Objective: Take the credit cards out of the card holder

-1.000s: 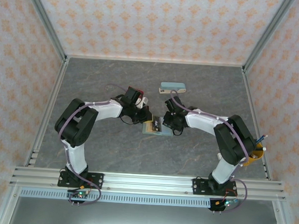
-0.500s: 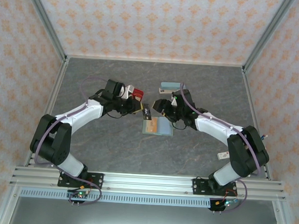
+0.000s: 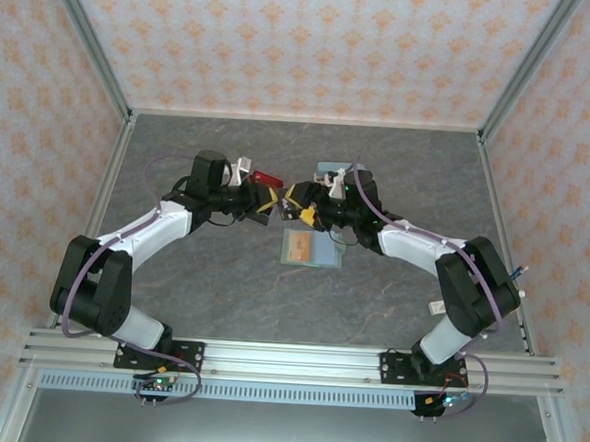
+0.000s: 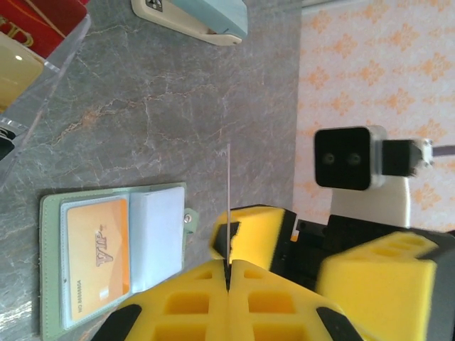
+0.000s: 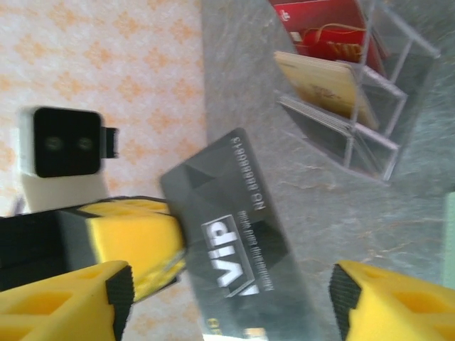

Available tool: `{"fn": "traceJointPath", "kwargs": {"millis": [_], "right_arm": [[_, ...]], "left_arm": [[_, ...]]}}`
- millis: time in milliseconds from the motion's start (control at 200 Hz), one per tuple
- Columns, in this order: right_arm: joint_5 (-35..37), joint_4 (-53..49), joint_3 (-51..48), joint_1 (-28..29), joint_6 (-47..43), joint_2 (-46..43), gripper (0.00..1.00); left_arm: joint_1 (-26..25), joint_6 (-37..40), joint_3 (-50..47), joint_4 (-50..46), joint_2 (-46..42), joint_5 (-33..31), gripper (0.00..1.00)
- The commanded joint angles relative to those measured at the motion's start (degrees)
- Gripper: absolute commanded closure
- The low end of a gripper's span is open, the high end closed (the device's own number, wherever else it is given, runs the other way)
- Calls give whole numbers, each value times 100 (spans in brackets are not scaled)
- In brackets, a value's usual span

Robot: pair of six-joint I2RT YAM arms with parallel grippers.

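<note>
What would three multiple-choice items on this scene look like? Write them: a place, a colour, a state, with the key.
1. Where is the orange card? A. in the holder B. in the left jaws C. on the teal case
2. What colour is the card in the left jaws? A. red B. dark grey C. tan
3. How is the holder? A. folded shut B. lying open C. lifted by the right jaws
Key: 1 A, it sits in a holder slot; 2 B, its grey VIP face shows at the right wrist; 3 B, both panels lie flat on the table.
</note>
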Motion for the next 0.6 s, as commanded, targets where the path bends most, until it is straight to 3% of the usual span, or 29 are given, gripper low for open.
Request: {"fn": "traceJointPath", "kwargs": {"millis": [0,170,400,535,596], "right_arm": [[-285,886,57,-26,474,84,38],[-298,967,101,-26,592,85,58],[-434,913,201,-20,593,177,74],[-409,591,316,-25,262,218,92],[-282,138,406,-23,-111,193,99]], "left_arm": [[104,-282,-97,395,-212,159,100],[174,-341,-134,406,-256,170,100],[179,-326,-141,378,-279,210,100],[195,-177,-63,38,-292,153,100],[218,148,73,-564,-347,-78,90]]}}
